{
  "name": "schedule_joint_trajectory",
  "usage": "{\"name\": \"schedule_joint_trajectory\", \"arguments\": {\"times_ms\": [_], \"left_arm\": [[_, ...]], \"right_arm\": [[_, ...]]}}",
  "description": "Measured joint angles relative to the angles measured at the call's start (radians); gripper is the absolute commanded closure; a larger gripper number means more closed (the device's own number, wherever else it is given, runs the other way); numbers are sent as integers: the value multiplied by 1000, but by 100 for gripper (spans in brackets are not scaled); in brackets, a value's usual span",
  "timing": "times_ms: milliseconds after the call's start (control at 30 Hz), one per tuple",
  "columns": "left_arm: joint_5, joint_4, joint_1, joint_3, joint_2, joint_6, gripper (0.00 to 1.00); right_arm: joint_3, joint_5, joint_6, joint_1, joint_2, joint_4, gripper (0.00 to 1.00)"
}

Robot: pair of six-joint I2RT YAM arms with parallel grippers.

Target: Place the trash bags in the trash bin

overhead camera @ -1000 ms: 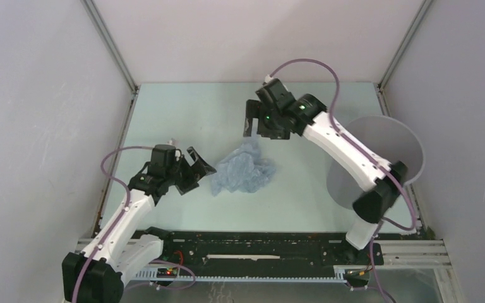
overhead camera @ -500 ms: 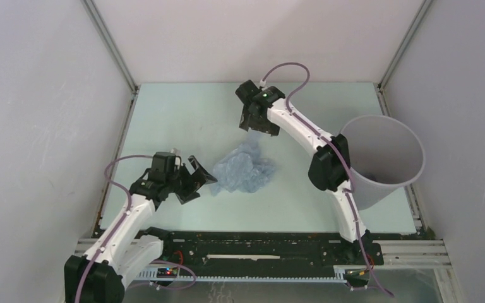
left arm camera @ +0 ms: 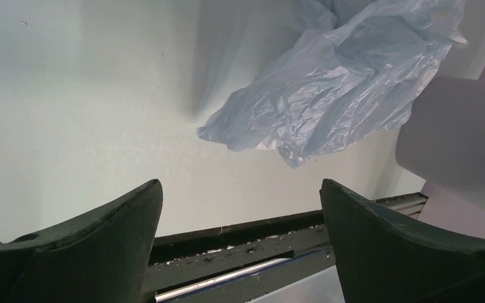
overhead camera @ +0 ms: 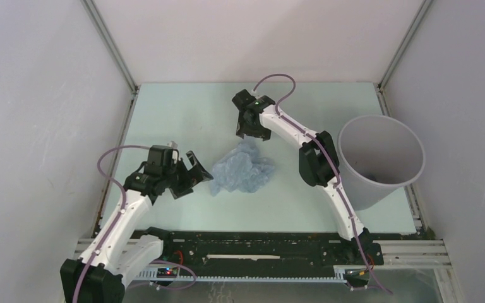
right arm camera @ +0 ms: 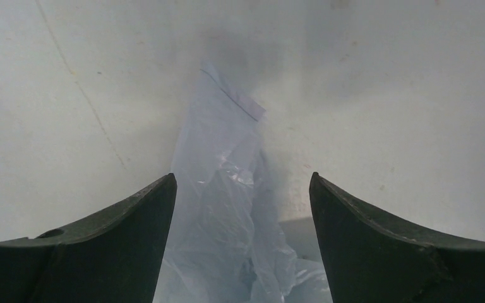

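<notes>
The pale blue trash bag lies crumpled on the table's middle. It also shows in the left wrist view and in the right wrist view. The grey trash bin stands upright at the right, dark inside. My left gripper is open just left of the bag, not touching it. My right gripper is open just behind the bag's far tip, which lies between its spread fingers; they do not pinch it.
Grey enclosure walls stand on three sides. A black rail runs along the table's near edge. The bin's grey side shows at the right of the left wrist view.
My right arm has stretched out and its gripper moved left and lower to the bag's far tip. My left gripper stayed next to the bag's left edge.
</notes>
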Motion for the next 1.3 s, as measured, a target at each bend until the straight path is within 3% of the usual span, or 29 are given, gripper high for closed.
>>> {"name": "schedule_joint_trajectory", "arguments": {"times_ms": [100, 233, 367, 467, 600, 667, 767, 900, 1067, 1300], "left_arm": [[-10, -7, 0, 18, 28, 17, 0], [-20, -14, 0, 41, 55, 32, 0], [-22, -20, 0, 62, 72, 43, 0], [-24, -26, 0, 75, 98, 53, 0], [-28, -34, 0, 94, 132, 69, 0], [-29, -34, 1, 102, 143, 74, 0], [-27, -33, 13, 111, 152, 79, 0], [-18, -32, 52, 126, 154, 79, 0], [13, -13, 88, 160, 154, 68, 0], [62, 48, 135, 198, 119, 2, 0]], "right_arm": [[0, -19, -27, -1, 11, 46, 16], [0, -77, -45, -10, 34, 82, 6], [-23, -171, -71, -27, 39, 124, 10], [-27, -231, -82, -37, 44, 144, 24], [-29, -285, -99, -47, 45, 168, 67], [-29, -315, -110, -57, 45, 183, 84], [-26, -354, -126, -71, 42, 193, 97], [-53, -468, -138, -121, -10, 189, 100], [-253, -674, -177, -208, -263, 245, 100], [-601, -1001, -172, -272, -694, 566, 100]]}}
